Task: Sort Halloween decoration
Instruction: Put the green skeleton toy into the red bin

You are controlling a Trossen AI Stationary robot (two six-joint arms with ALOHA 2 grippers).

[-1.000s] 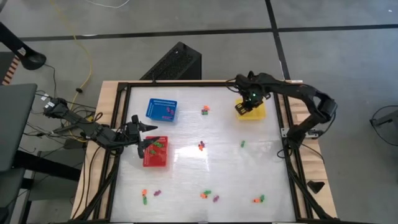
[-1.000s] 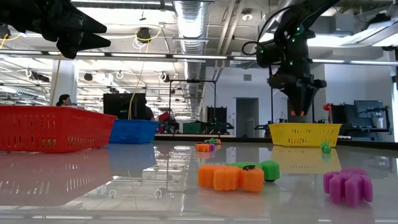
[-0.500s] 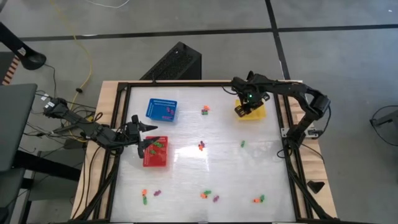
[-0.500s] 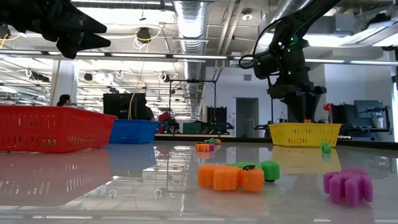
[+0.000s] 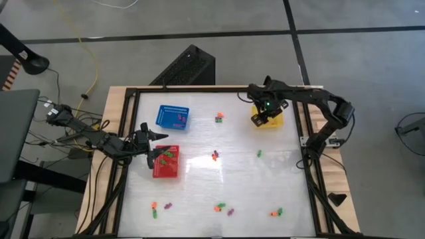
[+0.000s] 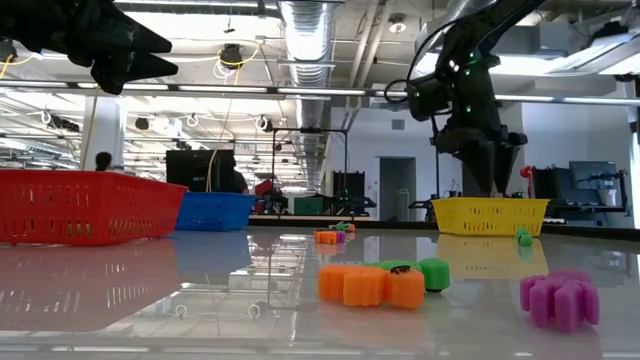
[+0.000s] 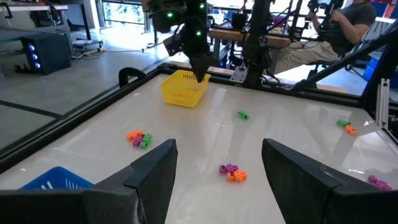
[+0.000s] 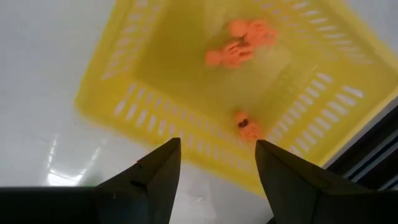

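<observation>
**Right gripper over yellow basket, fingers apart, nothing held**

Right gripper (image 5: 260,117) hangs above the yellow basket (image 5: 273,121) at the far right part of the table (image 5: 199,192). Right wrist view: its two dark fingers (image 8: 152,177) stand spread with a clear gap between them, nothing in the gap, nothing touching either finger. Released state.

Halloween decoration relative to this gripper: orange trinkets (image 8: 239,43) lie on the basket floor directly beyond the fingers, with a smaller orange piece (image 8: 245,124) near the basket wall. All are apart from the fingers.

Rest of the trinkets are scattered on the table, well apart from the right gripper:
- small cluster (image 5: 218,117) between the blue basket (image 5: 172,117) and the yellow one;
- mid-table cluster (image 5: 214,156);
- single green piece (image 5: 259,153) near the yellow basket;
- several orange, green and purple pieces along the near edge (image 5: 224,209).

Low view: an orange and green group (image 6: 380,282) and a purple piece (image 6: 558,296) sit closest to the camera.

Left gripper (image 5: 156,156) waits above the red basket (image 5: 166,166) at the left side. Left wrist view: fingers (image 7: 152,171) wide apart, empty. Green pieces show inside the red basket; details too small to tell.
</observation>
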